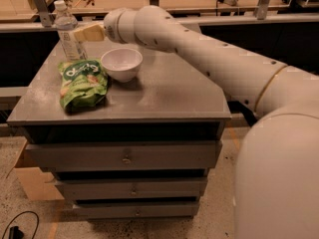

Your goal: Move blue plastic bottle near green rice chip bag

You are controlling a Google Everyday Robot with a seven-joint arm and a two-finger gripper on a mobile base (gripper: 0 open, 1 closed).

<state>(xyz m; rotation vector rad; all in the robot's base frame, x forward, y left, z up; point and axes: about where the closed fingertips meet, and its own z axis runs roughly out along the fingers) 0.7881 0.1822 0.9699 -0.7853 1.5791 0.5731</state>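
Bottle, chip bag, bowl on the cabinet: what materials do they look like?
Blue plastic bottle: clear plastic, see-through body, white cap. Green rice chip bag: glossy film, crinkled, with highlights. Bowl: smooth white, ceramic or plastic, unclear. End effector is at the bottle's side.
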